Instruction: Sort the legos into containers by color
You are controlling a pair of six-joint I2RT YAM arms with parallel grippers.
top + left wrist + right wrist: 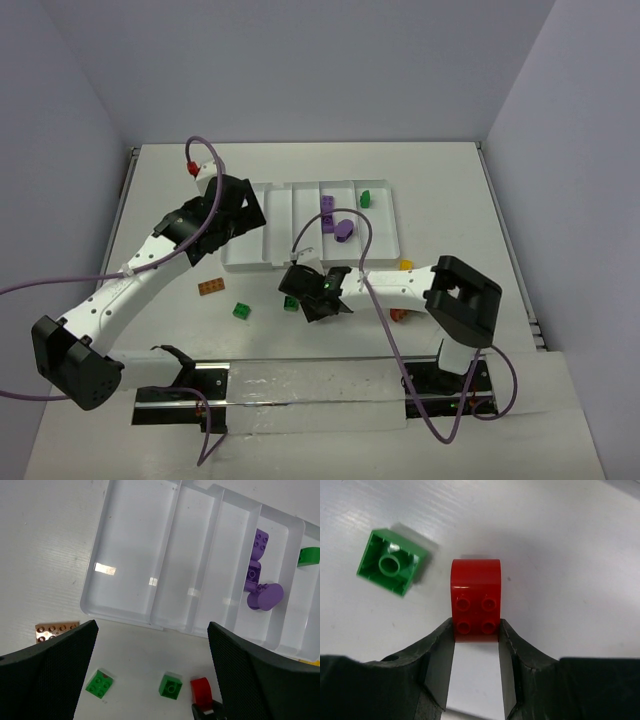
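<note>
R end effector (476,632) has its fingers pinched on the red brick (475,587) at its near end. Brick is held just off the counter, long axis pointing straight ahead twd tray (120,617). L end effector (152,652) is wide open, empty, above tray's near rim.

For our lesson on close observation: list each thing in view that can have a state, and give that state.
Left gripper: open, holding nothing.
Right gripper: shut on the red brick.
Red brick: pinched at its studded end.
Loose green brick: upside down, ungripped.
Tray: purple bricks in the fourth compartment, sorted green brick in the fifth.
Brown plate: studs up, outside the tray.
</note>
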